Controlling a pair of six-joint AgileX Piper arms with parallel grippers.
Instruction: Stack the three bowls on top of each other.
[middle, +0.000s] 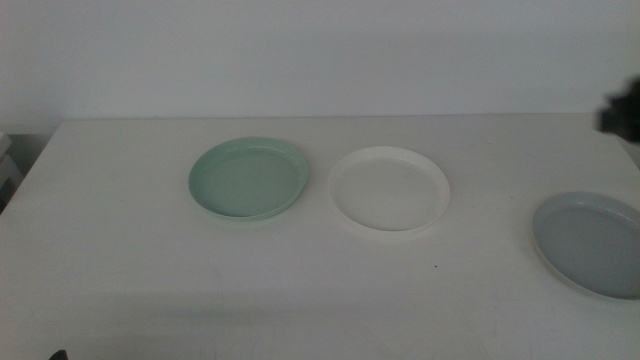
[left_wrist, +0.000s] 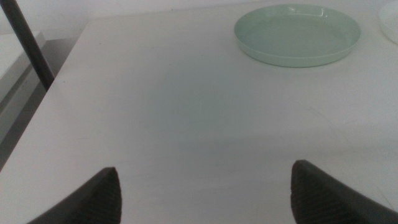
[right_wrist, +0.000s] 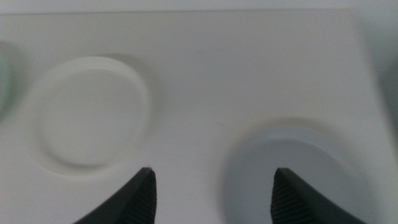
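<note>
Grey bowl (middle: 590, 243) at table edge (middle: 560, 320)

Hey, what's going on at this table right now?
Nothing is stacked yet. The green bowl, white bowl and grey bowl lie apart on the table. The right gripper hangs open above the grey bowl's edge. The left gripper waits open, short of the green bowl.

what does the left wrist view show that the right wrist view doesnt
Only the left wrist view shows the whole mint green bowl, a dark pole past the table's edge, and the left gripper, jaws open, over bare table.

Only the right wrist view shows the pale grey bowl and the right gripper, jaws open, above its rim.

Both catch the white bowl: whole in the right view, only a sliver in the left.
</note>
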